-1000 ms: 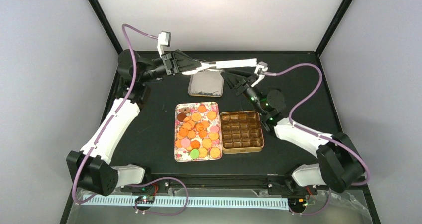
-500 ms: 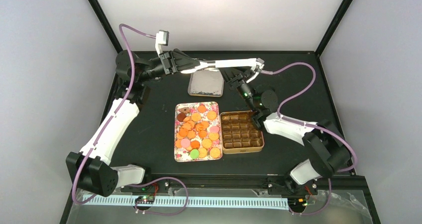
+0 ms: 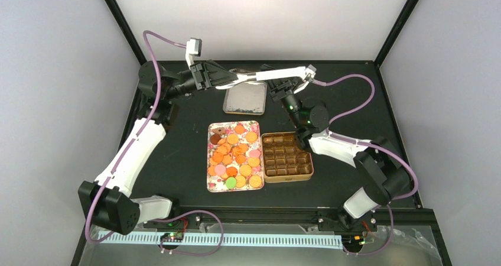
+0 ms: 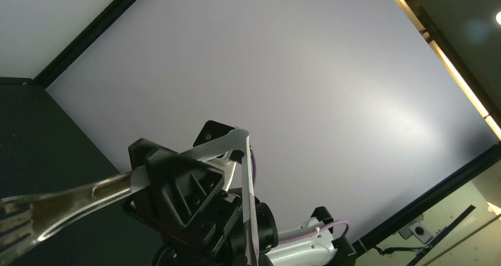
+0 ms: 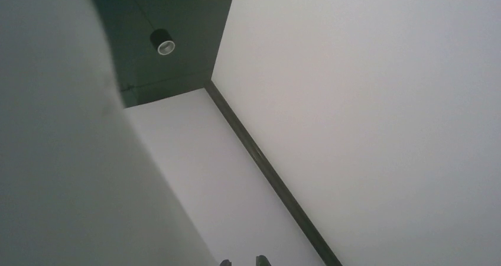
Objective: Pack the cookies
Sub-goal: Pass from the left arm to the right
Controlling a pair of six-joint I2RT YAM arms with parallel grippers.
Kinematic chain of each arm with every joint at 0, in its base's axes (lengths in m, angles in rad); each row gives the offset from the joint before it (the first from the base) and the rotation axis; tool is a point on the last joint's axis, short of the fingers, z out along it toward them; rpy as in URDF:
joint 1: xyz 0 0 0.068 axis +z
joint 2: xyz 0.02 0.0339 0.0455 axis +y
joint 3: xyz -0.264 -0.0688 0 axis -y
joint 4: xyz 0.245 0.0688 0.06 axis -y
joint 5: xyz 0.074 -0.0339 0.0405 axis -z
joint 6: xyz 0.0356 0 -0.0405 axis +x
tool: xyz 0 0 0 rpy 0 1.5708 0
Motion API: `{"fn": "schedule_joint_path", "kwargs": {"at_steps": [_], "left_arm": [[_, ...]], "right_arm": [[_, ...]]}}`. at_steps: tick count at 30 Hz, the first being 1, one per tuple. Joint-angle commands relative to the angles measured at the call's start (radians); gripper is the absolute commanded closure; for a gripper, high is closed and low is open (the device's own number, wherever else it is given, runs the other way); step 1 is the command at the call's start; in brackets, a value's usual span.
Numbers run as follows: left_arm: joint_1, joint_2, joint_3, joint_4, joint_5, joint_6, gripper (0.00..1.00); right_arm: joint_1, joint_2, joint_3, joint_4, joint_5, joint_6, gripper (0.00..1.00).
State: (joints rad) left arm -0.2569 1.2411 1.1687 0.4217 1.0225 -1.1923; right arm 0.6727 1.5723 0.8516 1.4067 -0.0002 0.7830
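In the middle of the bench (image 3: 177, 130), cookies (image 3: 233, 153) on a flowery tray (image 3: 209, 177); well beyond them, left tool (image 3: 227, 78) and right tool (image 3: 275, 87) both clamped on the tongs (image 3: 260, 75).

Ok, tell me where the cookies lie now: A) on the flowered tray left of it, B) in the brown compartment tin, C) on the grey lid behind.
A: the cookies cover the flowered tray, while the brown tin beside it holds none.
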Motion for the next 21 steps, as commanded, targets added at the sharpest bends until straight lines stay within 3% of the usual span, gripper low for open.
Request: {"fn": "schedule_joint_path", "kwargs": {"at_steps": [1, 4, 8, 10, 14, 17, 21], "left_arm": [[0.000, -0.033, 0.006, 0.049, 0.002, -0.008, 0.86], [0.002, -0.046, 0.004, 0.064, 0.016, 0.056, 0.56], [-0.001, -0.050, 0.026, 0.059, 0.101, 0.184, 0.33], [-0.004, -0.069, 0.062, -0.138, 0.174, 0.430, 0.31], [-0.028, -0.043, 0.264, -1.019, 0.196, 1.392, 0.30], [-0.030, 0.010, 0.318, -1.348, 0.172, 1.685, 0.34], [-0.041, 0.062, 0.321, -1.522, 0.150, 1.840, 0.44]], "right_arm": [[0.005, -0.033, 0.000, 0.058, -0.018, -0.069, 0.99], [0.005, -0.076, -0.022, -0.012, -0.044, -0.103, 0.99], [-0.001, -0.143, -0.023, -0.235, -0.167, -0.153, 0.99], [-0.003, -0.187, -0.021, -0.379, -0.232, -0.192, 0.99], [-0.005, -0.265, -0.045, -0.572, -0.372, -0.285, 0.99], [-0.005, -0.303, -0.046, -0.678, -0.451, -0.344, 0.99], [-0.005, -0.323, -0.027, -0.787, -0.509, -0.403, 0.99]]}}
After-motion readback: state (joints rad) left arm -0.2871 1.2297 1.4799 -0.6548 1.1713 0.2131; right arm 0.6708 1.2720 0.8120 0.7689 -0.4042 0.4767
